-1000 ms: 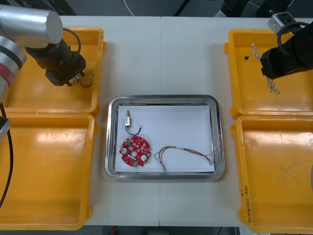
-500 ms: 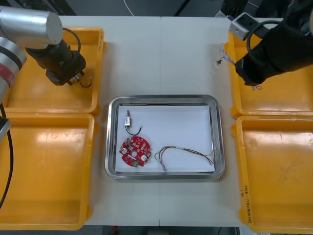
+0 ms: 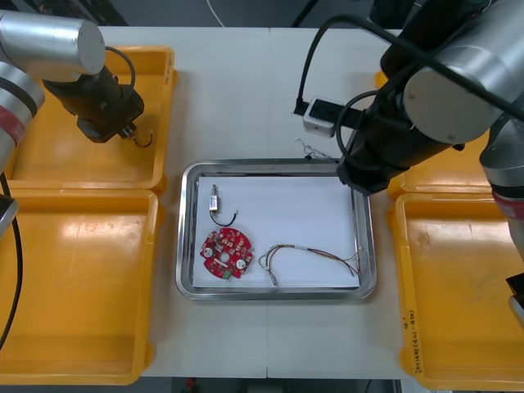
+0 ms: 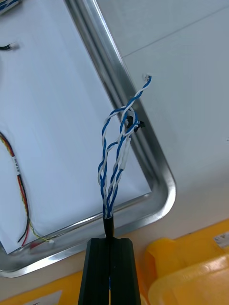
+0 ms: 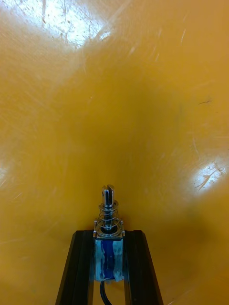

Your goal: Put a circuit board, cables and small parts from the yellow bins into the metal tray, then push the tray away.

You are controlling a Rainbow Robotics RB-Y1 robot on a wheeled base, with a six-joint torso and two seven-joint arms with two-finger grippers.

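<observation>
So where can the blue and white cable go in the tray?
Bare white patch: between the small metal part, the red and yellow cable and the far right tray corner by the right gripper. Crowded by the circuit board.

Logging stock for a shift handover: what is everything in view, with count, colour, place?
yellow bins: four, yellow, two per table side
metal tray: one, white inside, between bins
circuit board: one, red, in tray
loose small metal part: one, silvery, in tray
red and yellow cable: one, in tray
blue and white cable: one, over tray's far right corner
held small metal part: one, silvery, over far left bin
left end effector: black, shut on held small metal part
right end effector: black, shut on blue and white cable
</observation>
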